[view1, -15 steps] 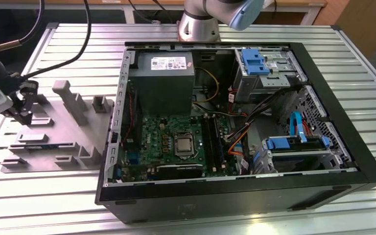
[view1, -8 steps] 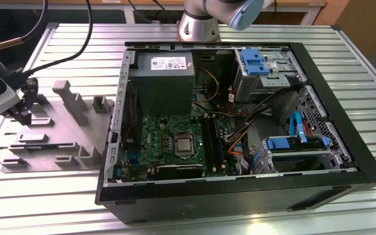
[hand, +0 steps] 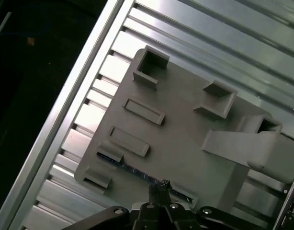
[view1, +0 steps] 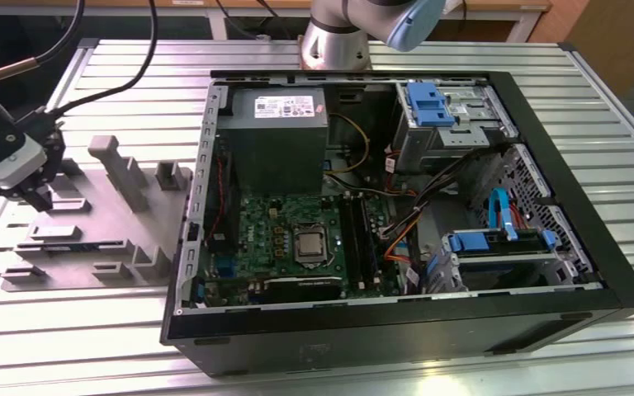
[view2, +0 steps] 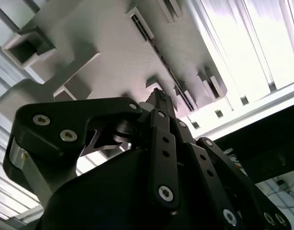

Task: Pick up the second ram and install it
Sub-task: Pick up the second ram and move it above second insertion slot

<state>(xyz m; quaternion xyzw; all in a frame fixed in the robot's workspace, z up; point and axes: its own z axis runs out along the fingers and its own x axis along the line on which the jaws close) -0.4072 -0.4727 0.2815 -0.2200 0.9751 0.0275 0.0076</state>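
Grey holder block near desk edge at the exterior view's left, tool over it, PC case beside | second wrist view: tool pinched closed | first wrist view: second ram seated in holder block's edge slot, tool above it, shut on nothing

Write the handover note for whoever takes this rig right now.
Gripper: low over the grey holder, its tip above the slot that holds the second ram. It is shut.
Second ram: on edge in that holder slot, outside the computer case.
Done: gripper brought over the ram.
Left: the ram is not yet lifted, nor seated on the motherboard.
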